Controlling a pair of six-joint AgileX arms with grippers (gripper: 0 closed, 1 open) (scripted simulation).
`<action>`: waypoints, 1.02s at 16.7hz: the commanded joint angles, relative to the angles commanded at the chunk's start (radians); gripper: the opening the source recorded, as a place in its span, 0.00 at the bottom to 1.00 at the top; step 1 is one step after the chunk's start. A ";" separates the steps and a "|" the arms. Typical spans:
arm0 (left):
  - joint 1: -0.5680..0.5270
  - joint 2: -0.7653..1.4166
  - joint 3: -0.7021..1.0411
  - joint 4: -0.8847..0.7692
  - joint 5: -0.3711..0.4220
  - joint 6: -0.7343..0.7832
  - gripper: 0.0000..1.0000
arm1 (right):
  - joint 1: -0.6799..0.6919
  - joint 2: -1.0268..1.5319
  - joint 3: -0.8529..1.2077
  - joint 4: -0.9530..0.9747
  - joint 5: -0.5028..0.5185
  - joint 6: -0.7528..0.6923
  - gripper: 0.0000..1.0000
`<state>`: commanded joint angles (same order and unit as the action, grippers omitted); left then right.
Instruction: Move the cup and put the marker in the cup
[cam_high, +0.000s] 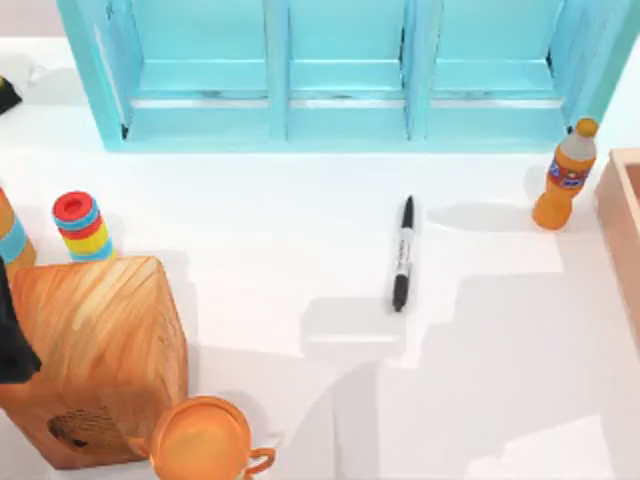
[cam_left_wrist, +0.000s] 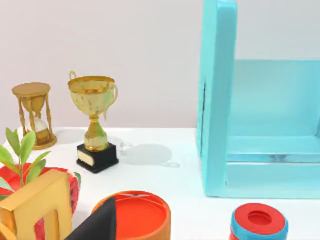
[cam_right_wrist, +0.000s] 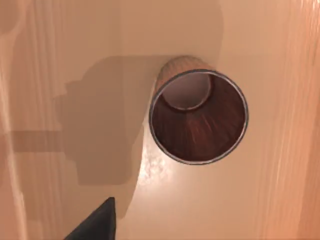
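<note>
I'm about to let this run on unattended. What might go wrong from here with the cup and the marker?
1. The cup sits inside a walled wooden tray, so the right hand may catch a wall while reaching in, or tip the cup.
2. The marker lies flat on the table; a low pinch could scrape the surface or roll it away.

The top camera looked straight down on the white table (cam_high: 300, 250). The left wrist camera faced level toward the turquoise wooden shelf unit (cam_left_wrist: 220, 100), shared with the top view (cam_high: 340, 80). The right wrist camera looked down closely into the reddish-brown ribbed cup (cam_right_wrist: 198, 117).
</note>
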<state>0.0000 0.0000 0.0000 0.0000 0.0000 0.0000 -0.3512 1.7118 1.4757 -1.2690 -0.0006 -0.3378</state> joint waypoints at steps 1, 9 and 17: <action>0.000 0.000 0.000 0.000 0.000 0.000 1.00 | -0.009 0.040 0.041 -0.028 0.000 -0.008 1.00; 0.000 0.000 0.000 0.000 0.000 0.000 1.00 | -0.018 0.096 0.096 -0.067 0.001 -0.020 1.00; 0.000 0.000 0.000 0.000 0.000 0.000 1.00 | -0.019 0.145 -0.117 0.192 0.001 -0.017 1.00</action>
<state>0.0000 0.0000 0.0000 0.0000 0.0000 0.0000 -0.3700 1.8566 1.3583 -1.0774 0.0001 -0.3549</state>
